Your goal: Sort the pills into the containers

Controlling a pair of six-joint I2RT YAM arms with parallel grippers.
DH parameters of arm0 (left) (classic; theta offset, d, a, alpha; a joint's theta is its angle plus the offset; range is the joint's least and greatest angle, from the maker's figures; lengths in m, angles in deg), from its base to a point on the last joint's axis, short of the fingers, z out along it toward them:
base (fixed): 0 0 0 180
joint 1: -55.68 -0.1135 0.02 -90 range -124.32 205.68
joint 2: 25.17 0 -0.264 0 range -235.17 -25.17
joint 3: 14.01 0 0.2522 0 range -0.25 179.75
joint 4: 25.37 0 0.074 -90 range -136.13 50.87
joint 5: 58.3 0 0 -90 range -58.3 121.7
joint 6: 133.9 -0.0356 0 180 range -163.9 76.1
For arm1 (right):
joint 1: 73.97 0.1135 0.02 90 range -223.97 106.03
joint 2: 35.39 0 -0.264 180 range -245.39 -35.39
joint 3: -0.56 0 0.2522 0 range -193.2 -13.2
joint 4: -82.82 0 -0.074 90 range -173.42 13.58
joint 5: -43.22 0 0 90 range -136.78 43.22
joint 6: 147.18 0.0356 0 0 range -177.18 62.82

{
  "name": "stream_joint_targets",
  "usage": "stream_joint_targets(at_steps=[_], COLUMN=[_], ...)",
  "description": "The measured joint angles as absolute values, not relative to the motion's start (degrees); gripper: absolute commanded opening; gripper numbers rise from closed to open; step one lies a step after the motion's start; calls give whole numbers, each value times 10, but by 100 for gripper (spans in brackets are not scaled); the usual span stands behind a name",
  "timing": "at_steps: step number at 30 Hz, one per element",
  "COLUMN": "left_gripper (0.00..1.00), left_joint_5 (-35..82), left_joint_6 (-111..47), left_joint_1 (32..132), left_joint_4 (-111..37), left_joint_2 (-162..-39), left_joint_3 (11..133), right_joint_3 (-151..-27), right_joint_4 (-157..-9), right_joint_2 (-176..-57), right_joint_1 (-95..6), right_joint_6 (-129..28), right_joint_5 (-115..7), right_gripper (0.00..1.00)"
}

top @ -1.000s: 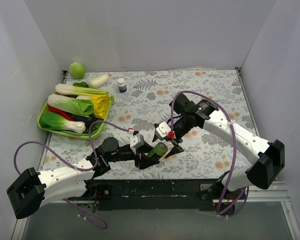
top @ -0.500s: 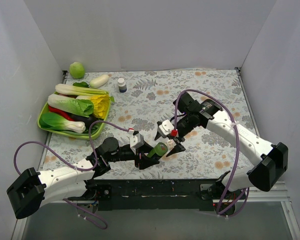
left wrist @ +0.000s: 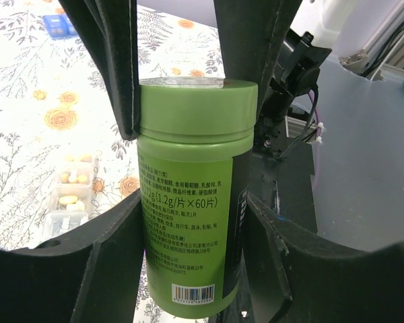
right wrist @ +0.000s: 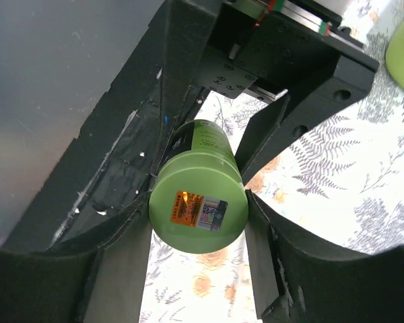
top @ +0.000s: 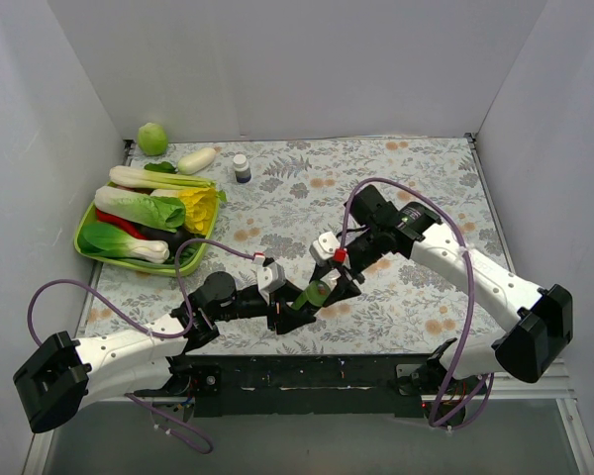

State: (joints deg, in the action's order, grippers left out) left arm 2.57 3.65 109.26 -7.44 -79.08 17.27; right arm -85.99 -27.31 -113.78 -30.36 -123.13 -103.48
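Observation:
My left gripper [top: 299, 305] is shut on the body of a green pill bottle [top: 316, 293] and holds it above the table's near middle. My right gripper [top: 331, 281] is shut on the bottle's green cap [right wrist: 198, 205]. In the left wrist view the bottle [left wrist: 188, 195] stands between my left fingers, with the right fingers [left wrist: 114, 67] clamped on either side of the cap. The containers [left wrist: 71, 198], a clear strip of small compartments with yellowish pills inside, lie on the floral cloth below. I cannot make them out in the top view.
A green tray [top: 87, 244] of vegetables sits at the left. A dark blue white-capped bottle [top: 241, 167], a green round fruit [top: 152, 138] and a white vegetable [top: 197, 159] are at the back left. White walls enclose the table.
My right gripper has closed on the bottle's cap. The left arm has held the bottle still.

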Motion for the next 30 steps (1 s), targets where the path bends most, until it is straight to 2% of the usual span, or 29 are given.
stream_joint_targets(at_steps=[2, 7, 12, 13, 15, 16, 18, 19, 22, 26, 30], left_gripper=[0, 0, 0, 0, 0, 0, 0, 0, 0, 0, 0], left_joint_5=[40, 102, 193, 212, 246, 258, 278, 281, 290, 274, 233], left_joint_6=[38, 30, 12, 11, 10, 11, 11, 11, 10, 6, 3], left_joint_1=[1093, 1097, 1100, 1101, 1102, 1102, 1102, 1102, 1100, 1094, 1094], left_joint_4=[-77, -99, -102, -97, -89, -85, -79, -78, -68, -57, -61], left_joint_2=[-791, -785, -803, -813, -833, -841, -851, -852, -851, -822, -767], left_joint_3=[173, 172, 173, 173, 173, 173, 173, 173, 173, 162, 121], right_joint_3=[-850, -814, -760, -752, -742, -740, -740, -740, -752, -781, -792], right_joint_4=[-296, -393, -548, -575, -613, -627, -645, -650, -633, -585, -502], right_joint_2=[-1135, -1129, -1134, -1139, -1153, -1161, -1173, -1175, -1176, -1170, -1133], right_joint_1=[-306, -316, -342, -347, -355, -357, -360, -361, -361, -367, -379], right_joint_6=[-1197, -1033, -819, -782, -729, -707, -682, -678, -688, -755, -903], right_joint_5=[-1035, -1024, -1003, -999, -991, -987, -981, -981, -985, -1014, -1042], right_gripper=[33, 17, 16, 18, 29, 44, 61, 75, 90, 93, 94])
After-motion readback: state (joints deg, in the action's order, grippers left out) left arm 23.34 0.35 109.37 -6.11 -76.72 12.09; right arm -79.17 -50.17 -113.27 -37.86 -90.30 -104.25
